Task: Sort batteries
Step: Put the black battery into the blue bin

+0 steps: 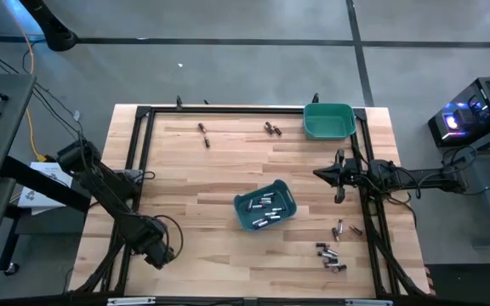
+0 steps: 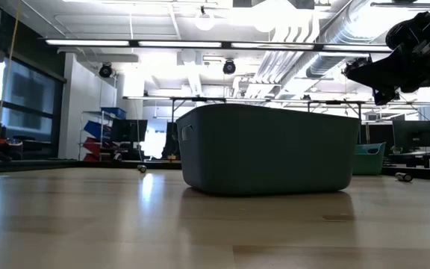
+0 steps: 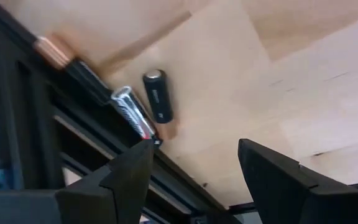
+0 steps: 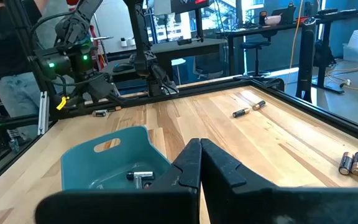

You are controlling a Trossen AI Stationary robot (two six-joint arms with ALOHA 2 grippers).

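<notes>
Batteries [image 1: 331,257] lie scattered at the high view's lower right and top, some already in the central bin [image 1: 264,205], while the left gripper [image 3: 194,168] hangs fingers spread over three near the desk's [image 1: 219,161] edge and the right gripper [image 1: 339,176] waits, fingers pressed together.

Near the table [image 1: 228,178] centre we see a bin [image 1: 265,205] with several batteries [image 1: 266,207] in it. A second bin [image 1: 328,121] stands at the far right corner. More batteries [image 1: 330,255] lie at the near right edge, and a few others [image 1: 204,133] near the far edge.
</notes>
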